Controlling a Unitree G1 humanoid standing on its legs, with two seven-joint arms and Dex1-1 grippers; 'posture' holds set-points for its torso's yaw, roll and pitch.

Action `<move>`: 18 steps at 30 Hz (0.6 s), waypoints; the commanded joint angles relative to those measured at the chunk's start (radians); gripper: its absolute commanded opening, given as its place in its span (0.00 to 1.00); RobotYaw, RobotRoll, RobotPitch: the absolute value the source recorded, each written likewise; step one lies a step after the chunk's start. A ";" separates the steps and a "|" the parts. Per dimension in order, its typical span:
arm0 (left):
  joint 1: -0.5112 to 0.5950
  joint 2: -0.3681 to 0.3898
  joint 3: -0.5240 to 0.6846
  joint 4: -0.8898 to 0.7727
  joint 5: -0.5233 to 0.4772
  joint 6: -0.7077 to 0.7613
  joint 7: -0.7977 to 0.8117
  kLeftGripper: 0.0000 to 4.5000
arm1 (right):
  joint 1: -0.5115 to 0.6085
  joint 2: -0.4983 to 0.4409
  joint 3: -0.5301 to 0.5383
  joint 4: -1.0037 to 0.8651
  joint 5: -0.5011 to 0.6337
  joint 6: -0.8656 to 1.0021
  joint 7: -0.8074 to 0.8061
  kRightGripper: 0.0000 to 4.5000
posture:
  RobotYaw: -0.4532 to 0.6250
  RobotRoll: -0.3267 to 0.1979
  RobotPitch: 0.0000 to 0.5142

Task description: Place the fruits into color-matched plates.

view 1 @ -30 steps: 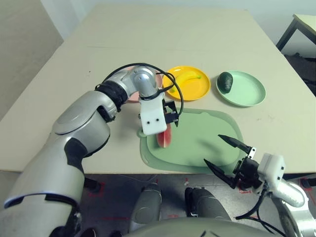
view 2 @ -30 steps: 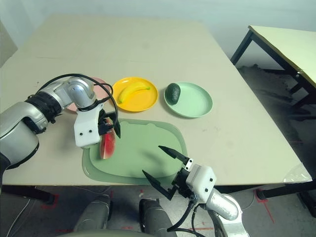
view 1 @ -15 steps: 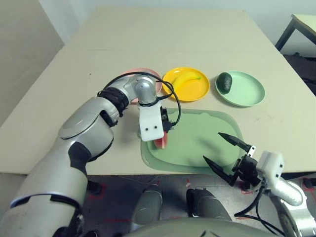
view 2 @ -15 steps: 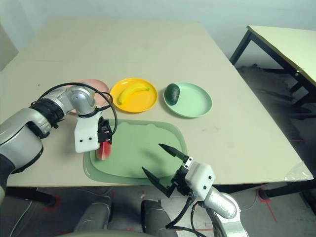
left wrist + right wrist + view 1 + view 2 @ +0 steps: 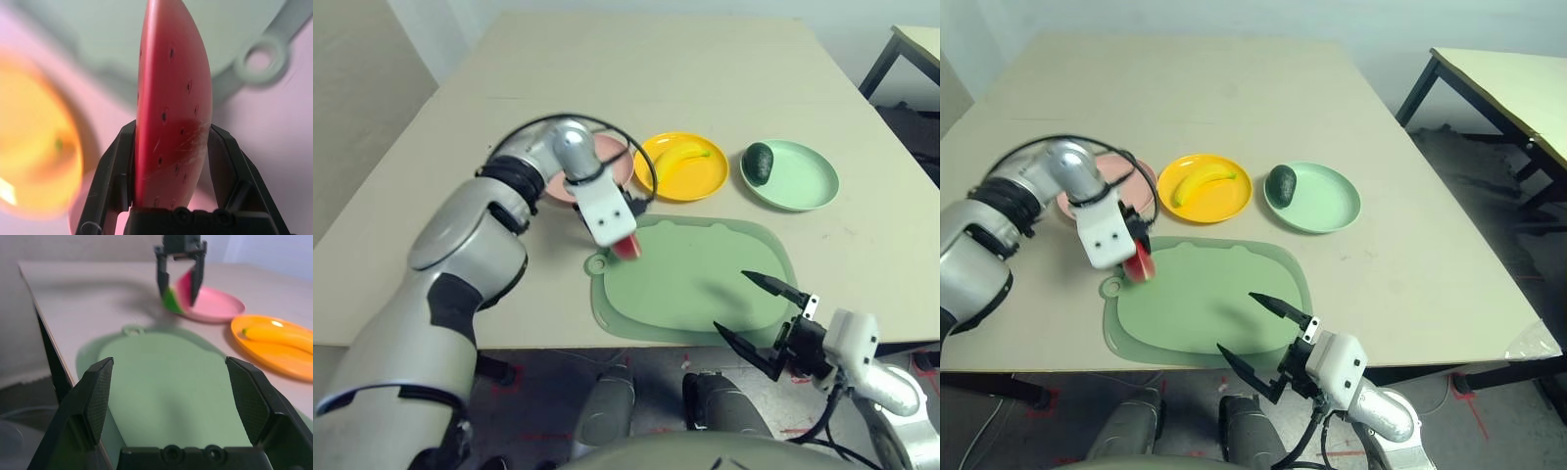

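Three toy fruits and three round plates on a table.
One watermelon wedge (image 5: 171, 107), one banana (image 5: 1203, 182), one avocado (image 5: 1281, 185); one pink plate (image 5: 217, 306), one yellow-orange plate (image 5: 1219, 207), one mint-green plate (image 5: 1328, 199); one green cutting board (image 5: 1209, 304).

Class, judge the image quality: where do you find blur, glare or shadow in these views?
Left wrist view: the yellow plate is out of focus, with a bright glint; right wrist view: a shadow falls on the table; left eye view: slight blur on the watermelon wedge.
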 commanded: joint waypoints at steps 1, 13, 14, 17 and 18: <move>-0.054 0.041 0.038 0.055 0.136 0.079 0.170 0.50 | 0.018 0.003 0.023 -0.081 0.042 0.068 -0.039 1.00 | 0.52 0.62 0.24; -0.022 0.062 0.088 0.142 0.380 0.354 0.556 0.50 | 0.077 0.038 0.032 -0.195 0.028 0.170 -0.180 1.00 | 0.51 0.62 0.24; -0.010 0.054 0.091 0.145 0.389 0.365 0.569 0.50 | 0.083 0.036 0.032 -0.196 0.025 0.167 -0.181 1.00 | 0.50 0.62 0.24; 0.022 0.031 0.110 0.151 0.409 0.395 0.599 0.50 | 0.097 0.033 0.031 -0.196 0.017 0.161 -0.185 1.00 | 0.50 0.62 0.24; 0.033 0.022 0.114 0.154 0.417 0.408 0.613 0.50 | 0.099 0.032 0.031 -0.195 0.012 0.161 -0.187 1.00 | 0.50 0.62 0.24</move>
